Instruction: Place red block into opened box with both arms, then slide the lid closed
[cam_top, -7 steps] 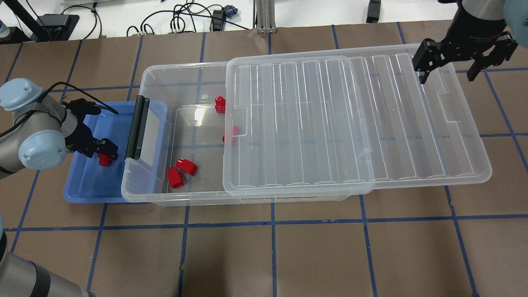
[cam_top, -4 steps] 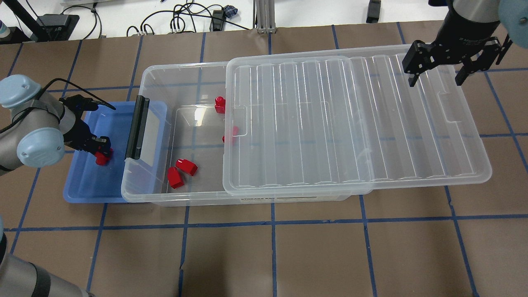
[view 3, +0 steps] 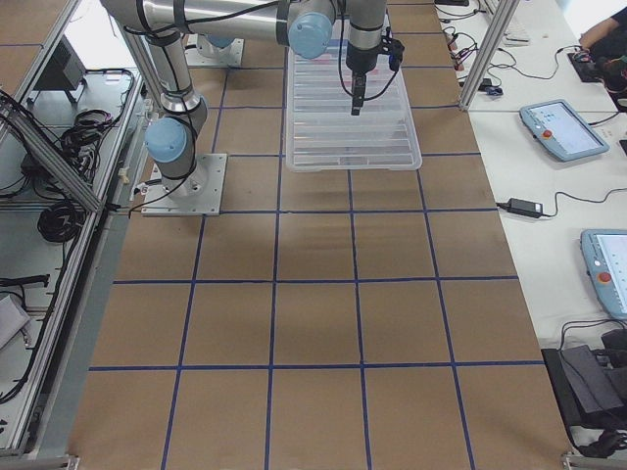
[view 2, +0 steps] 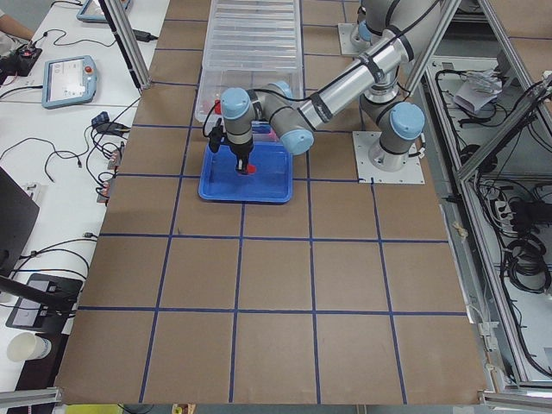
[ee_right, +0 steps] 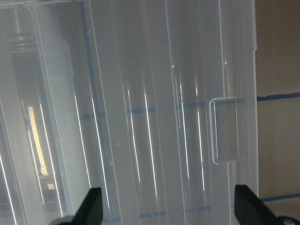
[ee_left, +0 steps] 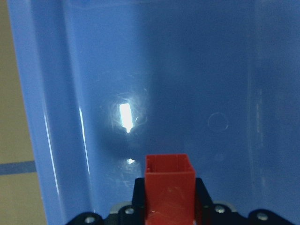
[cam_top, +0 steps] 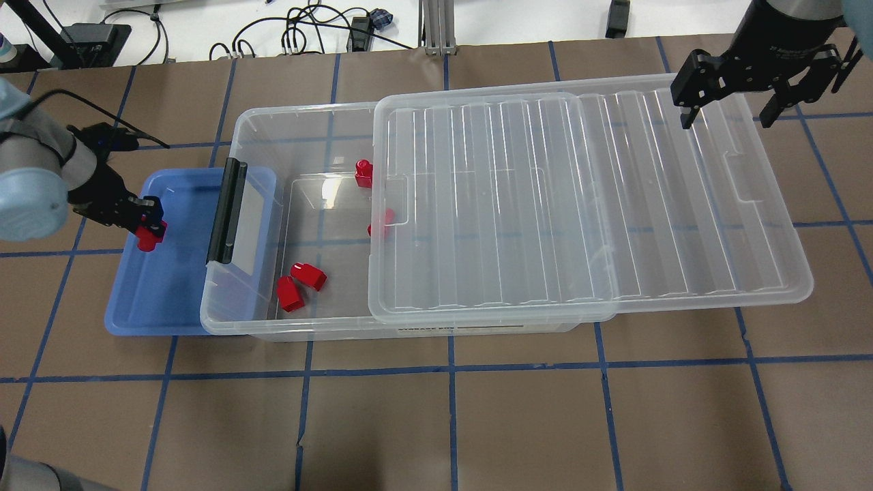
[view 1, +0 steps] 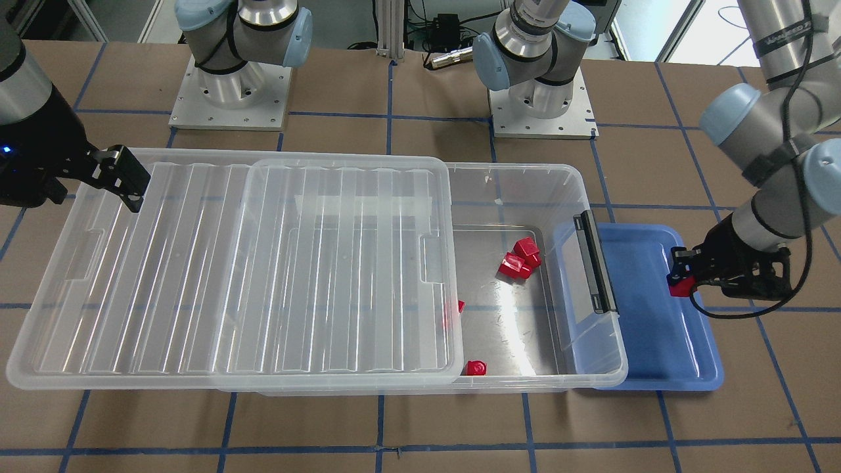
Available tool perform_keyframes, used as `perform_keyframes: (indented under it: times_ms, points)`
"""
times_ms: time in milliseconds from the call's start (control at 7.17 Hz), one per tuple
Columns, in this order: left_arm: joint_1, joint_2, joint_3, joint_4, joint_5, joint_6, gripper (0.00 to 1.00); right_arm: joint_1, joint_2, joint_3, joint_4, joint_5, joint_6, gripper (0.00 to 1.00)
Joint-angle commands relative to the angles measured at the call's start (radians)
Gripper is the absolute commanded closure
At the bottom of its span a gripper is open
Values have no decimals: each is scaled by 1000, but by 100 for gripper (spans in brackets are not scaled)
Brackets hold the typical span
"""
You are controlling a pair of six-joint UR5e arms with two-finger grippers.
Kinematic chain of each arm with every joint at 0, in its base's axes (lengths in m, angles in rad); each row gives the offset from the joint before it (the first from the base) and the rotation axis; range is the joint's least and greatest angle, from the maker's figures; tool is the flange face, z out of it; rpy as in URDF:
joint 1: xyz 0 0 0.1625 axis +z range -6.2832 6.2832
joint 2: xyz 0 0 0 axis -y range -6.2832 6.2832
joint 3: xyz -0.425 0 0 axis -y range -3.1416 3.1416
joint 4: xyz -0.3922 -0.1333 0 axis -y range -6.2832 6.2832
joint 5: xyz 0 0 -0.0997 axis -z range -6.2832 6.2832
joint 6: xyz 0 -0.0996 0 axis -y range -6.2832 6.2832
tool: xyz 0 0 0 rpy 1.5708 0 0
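Observation:
My left gripper (cam_top: 144, 234) is shut on a red block (cam_top: 146, 241) (view 1: 680, 286) (ee_left: 169, 187) and holds it above the blue tray (cam_top: 170, 307). The clear box (cam_top: 300, 123) lies beside the tray with its black latch bar (cam_top: 227, 211) toward it. Several more red blocks (cam_top: 300, 283) lie on the floor of its open part. The ribbed clear lid (cam_top: 580, 198) (ee_right: 154, 117) covers the rest of the box and overhangs its far end. My right gripper (cam_top: 728, 109) hangs open above the lid's outer end, near the notch (ee_right: 225, 131).
Cables and a metal post (cam_top: 436, 27) sit beyond the table's far edge. The two arm bases (view 1: 230, 79) stand behind the box in the front-facing view. Brown table surface (cam_top: 450, 423) with blue tape lines lies in front of the box.
My left gripper has lifted the red block and drawn it leftward over the blue tray. My right gripper shifted slightly left, then up toward the table's far edge.

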Motion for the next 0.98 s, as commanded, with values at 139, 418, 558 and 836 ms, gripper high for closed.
perform_keyframes:
  times_ms: [139, 418, 558, 836]
  points:
    - [-185, 92, 123, -177, -37, -261, 99, 2, -22, 8, 3, 1, -1, 0]
    - [-317, 111, 104, -177, -29, -416, 99, 2, -25, 11, 6, -2, -1, 0]
    - [-361, 108, 91, -162, -29, -465, 99, 2, -28, 13, 6, -2, -1, 0]
    - [-411, 89, 74, -154, -32, -549, 99, 2, -39, 14, 9, -2, -1, 0]
